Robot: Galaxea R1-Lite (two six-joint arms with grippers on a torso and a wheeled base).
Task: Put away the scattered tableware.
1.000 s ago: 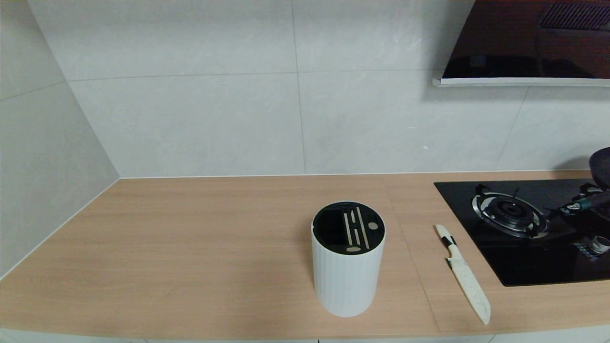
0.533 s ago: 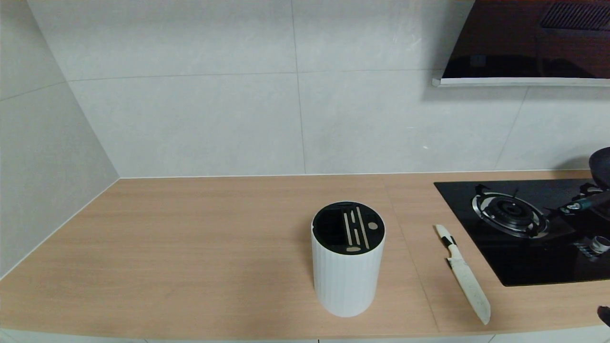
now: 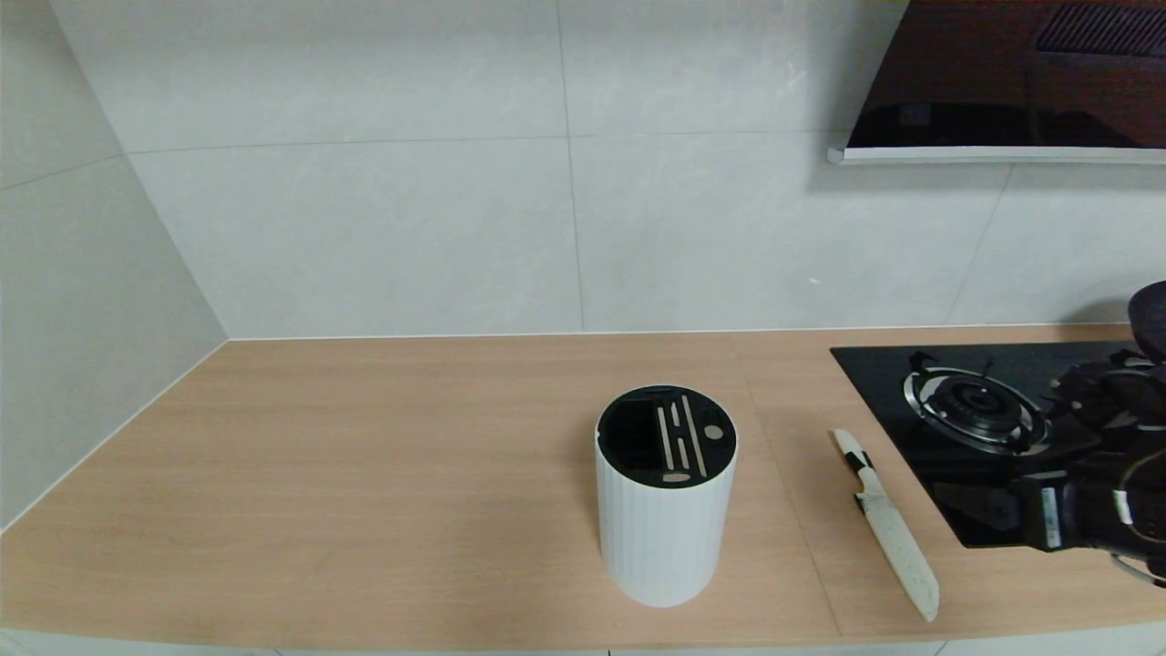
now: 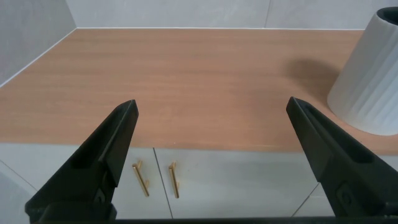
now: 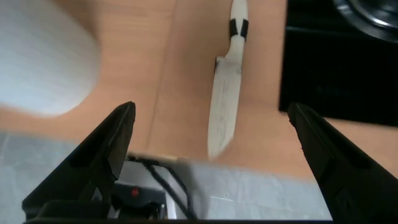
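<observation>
A white knife (image 3: 885, 524) with a black band on its handle lies flat on the wooden counter (image 3: 410, 474), its tip toward the front edge. To its left stands a white ribbed knife holder (image 3: 665, 519) with a black slotted top. My right arm (image 3: 1089, 515) comes in at the right edge, over the hob's front corner. My right gripper (image 5: 210, 115) is open above the knife (image 5: 227, 99), with nothing between its fingers. My left gripper (image 4: 211, 106) is open too, low in front of the counter's edge and left of the holder (image 4: 367, 74).
A black gas hob (image 3: 984, 437) with a burner fills the counter's right end, with a dark pan (image 3: 1150, 314) at the far right. A range hood (image 3: 1011, 82) hangs above. Tiled walls close the back and left. Cabinet doors with gold handles (image 4: 155, 180) sit below the counter.
My right arm has come into the head view from the right edge and now covers the hob's front corner. The knife and holder have not moved.
</observation>
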